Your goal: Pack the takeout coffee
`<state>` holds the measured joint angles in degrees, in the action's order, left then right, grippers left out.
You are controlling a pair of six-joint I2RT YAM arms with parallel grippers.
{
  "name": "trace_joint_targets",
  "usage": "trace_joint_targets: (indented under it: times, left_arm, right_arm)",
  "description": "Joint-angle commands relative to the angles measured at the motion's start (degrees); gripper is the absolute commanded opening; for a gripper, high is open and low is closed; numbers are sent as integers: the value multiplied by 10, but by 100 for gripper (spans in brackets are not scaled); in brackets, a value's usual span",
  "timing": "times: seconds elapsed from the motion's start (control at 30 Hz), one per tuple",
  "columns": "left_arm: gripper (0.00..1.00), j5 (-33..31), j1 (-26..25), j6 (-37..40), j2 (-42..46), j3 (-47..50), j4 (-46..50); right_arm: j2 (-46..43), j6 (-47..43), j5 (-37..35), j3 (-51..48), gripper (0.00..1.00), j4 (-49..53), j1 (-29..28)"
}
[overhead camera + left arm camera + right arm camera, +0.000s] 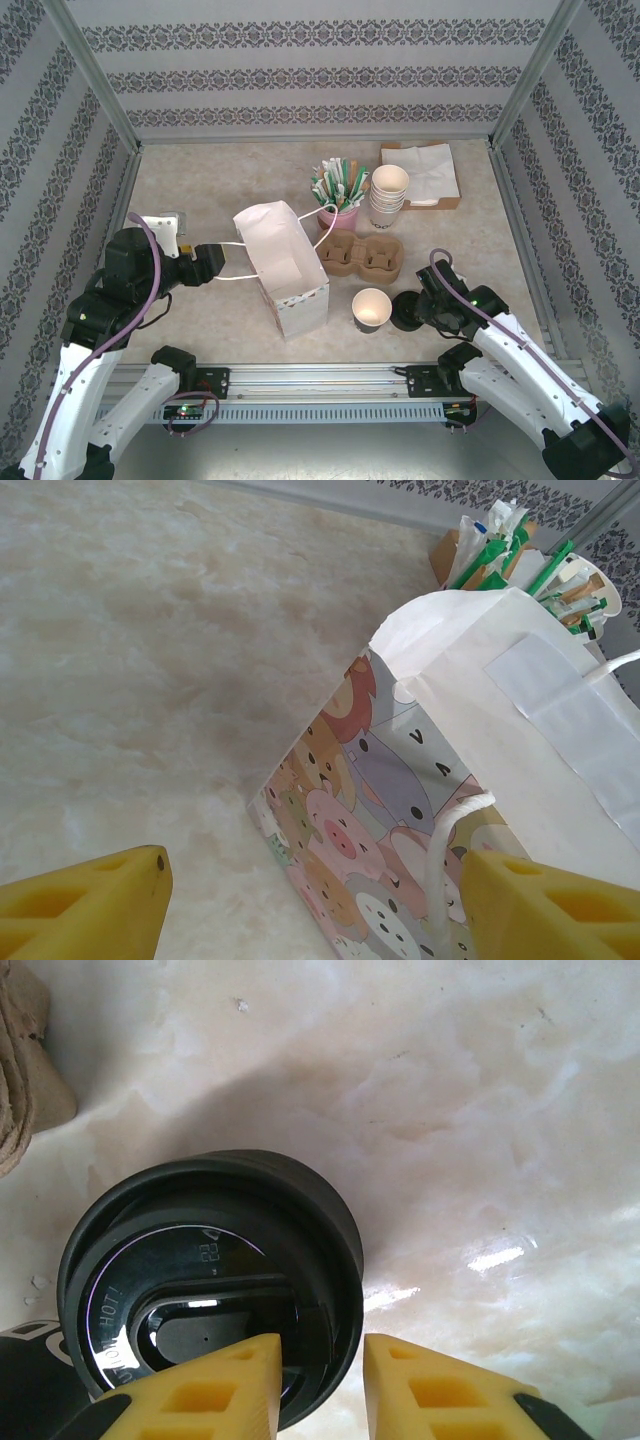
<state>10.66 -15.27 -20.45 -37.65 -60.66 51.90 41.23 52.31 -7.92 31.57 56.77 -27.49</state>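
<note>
Seen from above, the step in hand appears to be getting a firm hold on the takeout coffee (408, 311) before it travels to the bag. It sits on the table (200, 180) at about 4 o'clock from the paper bag (283, 262), just beside a lone open cream cup (372, 307) at its 9 o'clock. The right gripper (322, 1345) reaches it from 3 o'clock, yellow fingers drawn close with the lid's near rim between them; whether they press it I cannot tell. A rim pinch on thin plastic may slip or pop the lid, so a lower, squarer hold and a level lift seem wise, steering away from the open cup. The left gripper (315, 870) is spread wide at the bag's 9 o'clock, a white cord handle (450, 850) between its fingers; closing on that cord would likely steady the bag's mouth

The table is glossy, cream, marble-patterned. The bag is stiff white paper, box-shaped, mouth open upward, with cartoon animals printed outside. At its 3 o'clock lies a cup carrier (362, 256) of rough brown moulded pulp with round wells. The coffee's lid is smooth shiny black plastic, round, with a raised rim, a sip slot and embossed "HOT!"; the wall below looks dark, its height unclear
</note>
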Motion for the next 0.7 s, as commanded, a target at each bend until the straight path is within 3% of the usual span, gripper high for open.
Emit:
trace_joint_targets:
  times: [0.0,0.67]
  left_arm:
    - [76,4,5,-10,4,-11,-14]
    - [76,10,4,-12,2,-13,-18]
  right_arm:
    - [-8,9,-20,-13,28,-9,4]
    - [-16,-16,-7,-38,20,-57,21]
